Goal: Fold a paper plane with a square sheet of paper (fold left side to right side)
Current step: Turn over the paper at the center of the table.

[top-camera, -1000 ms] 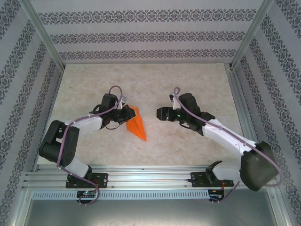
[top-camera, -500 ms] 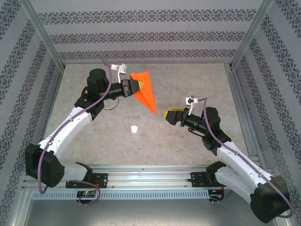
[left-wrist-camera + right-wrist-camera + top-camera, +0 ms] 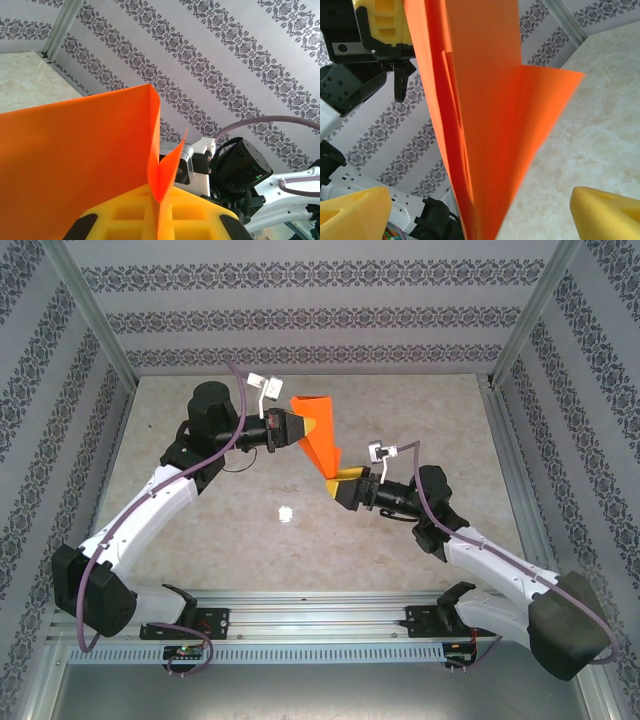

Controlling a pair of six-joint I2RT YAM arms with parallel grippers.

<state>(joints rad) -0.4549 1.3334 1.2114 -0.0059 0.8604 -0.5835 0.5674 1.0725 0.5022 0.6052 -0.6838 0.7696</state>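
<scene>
The enclosure's walls (image 3: 320, 315) carry grey striped floral wallpaper. They stand around a pale marbled table (image 3: 430, 410), with an aluminium rail (image 3: 310, 612) along its near edge. The left arm (image 3: 150, 505) reaches up and across from its base toward the middle of the table. The right arm (image 3: 490, 560) stretches in from the other side, so the two wrists face each other above the table's centre.

Between them hangs the paper plane (image 3: 318, 440). It is a bright orange, creased dart held up off the table, with its wide open end uppermost toward the back wall. Its narrow point slants down toward the right arm. In the left wrist view, one broad flat panel of it (image 3: 75, 160) fills the lower left, and a sharp crease runs down into the claw.

The left gripper (image 3: 298, 427) is clamped tight on the plane near its wide end. Its yellow fingers (image 3: 200, 215) are pressed together, with the folded edge pinched between them.

The right gripper (image 3: 338, 485) is spread wide at the plane's pointed end. In its own wrist view, its yellow fingertips (image 3: 352, 212) sit far apart at the bottom corners. The orange paper (image 3: 485, 125) drops through the gap between them and appears to touch neither. This claw has hold of nothing.
</scene>
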